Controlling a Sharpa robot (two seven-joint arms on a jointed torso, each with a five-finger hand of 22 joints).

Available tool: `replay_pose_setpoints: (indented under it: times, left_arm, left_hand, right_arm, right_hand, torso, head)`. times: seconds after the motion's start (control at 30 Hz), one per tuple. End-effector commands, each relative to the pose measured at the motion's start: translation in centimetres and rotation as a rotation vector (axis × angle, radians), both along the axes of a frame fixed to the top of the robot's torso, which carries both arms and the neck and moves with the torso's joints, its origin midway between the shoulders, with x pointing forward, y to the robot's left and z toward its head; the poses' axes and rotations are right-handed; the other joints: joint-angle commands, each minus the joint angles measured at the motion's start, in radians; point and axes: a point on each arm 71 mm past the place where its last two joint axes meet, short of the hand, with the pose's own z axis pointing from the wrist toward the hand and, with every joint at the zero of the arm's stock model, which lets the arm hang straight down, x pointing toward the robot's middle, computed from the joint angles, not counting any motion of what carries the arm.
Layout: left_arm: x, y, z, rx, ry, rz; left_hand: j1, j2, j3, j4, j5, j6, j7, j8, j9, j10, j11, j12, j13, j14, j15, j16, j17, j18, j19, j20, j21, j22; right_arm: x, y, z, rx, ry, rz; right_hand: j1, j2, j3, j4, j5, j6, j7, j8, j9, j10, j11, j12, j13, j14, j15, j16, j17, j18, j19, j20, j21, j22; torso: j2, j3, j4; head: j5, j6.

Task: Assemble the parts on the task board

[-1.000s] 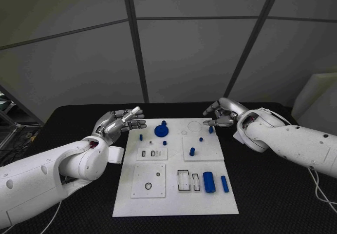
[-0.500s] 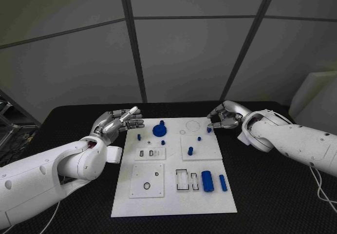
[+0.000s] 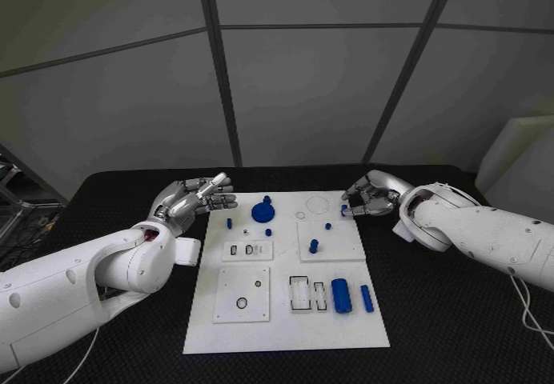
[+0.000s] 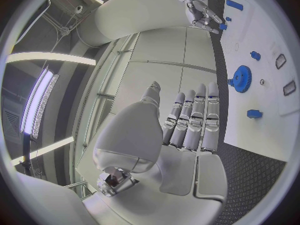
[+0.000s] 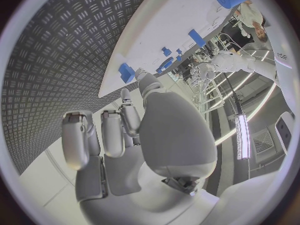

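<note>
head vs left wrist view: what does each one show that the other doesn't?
Head view alone: the large blue cylinder and the slim blue rod at the task board's near end, plus the black table around it. Left wrist view alone: the left hand's palm side, fingers straight and side by side, holding nothing. Both: the blue gear, the right hand.

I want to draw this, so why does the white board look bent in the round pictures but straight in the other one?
The left wrist view and the right wrist view come through fisheye lenses, so the flat white task board curves along its edge there; the head view keeps the board straight-edged. The left wrist view also catches bright ceiling light strips behind the silver many-fingered left hand.
</note>
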Motion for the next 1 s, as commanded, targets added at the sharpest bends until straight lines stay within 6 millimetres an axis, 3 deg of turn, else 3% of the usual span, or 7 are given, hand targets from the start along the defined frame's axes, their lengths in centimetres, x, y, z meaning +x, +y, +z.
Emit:
replay_pose_setpoints:
  times: [0.03,1.0]
  left_arm:
    - [0.01,-0.12,0.17,-0.007,-0.009,-0.012]
    - [0.06,-0.04,0.12,-0.005,-0.006,-0.010]
  left_hand:
    - [0.000,0.006,-0.004,-0.003,-0.005,0.006,-0.002,-0.005,-0.001,0.006,0.002,-0.005,-0.001,-0.001,0.007,-0.006,-0.001,-0.013,0.006,-0.002,-0.005,-0.001]
    - [0.003,0.009,-0.004,-0.008,-0.002,0.007,-0.002,-0.008,-0.002,0.007,0.002,-0.009,-0.001,0.000,0.007,-0.009,-0.001,-0.013,0.007,-0.002,-0.005,-0.003]
  right_arm:
    - [0.01,0.10,-0.05,-0.001,0.014,0.019]
    - [0.43,0.49,-0.82,-0.042,0.046,0.027]
  right_hand:
    - [0.001,-0.001,-0.001,-0.007,-0.006,-0.007,0.002,-0.004,-0.001,-0.006,0.001,-0.005,0.000,0.045,-0.007,-0.002,0.003,0.005,0.050,-0.007,-0.003,0.179]
    - [-0.012,0.035,0.010,-0.015,-0.012,0.043,-0.006,0.010,0.005,0.003,-0.005,0.006,0.012,0.049,-0.011,0.005,0.019,0.002,0.059,-0.010,0.003,0.192]
  torso:
    - [0.000,-0.0001,-0.0003]
    - [0.000,-0.0001,-0.0007]
  head:
    - [-0.001,-0.001]
    - [-0.002,-0.002]
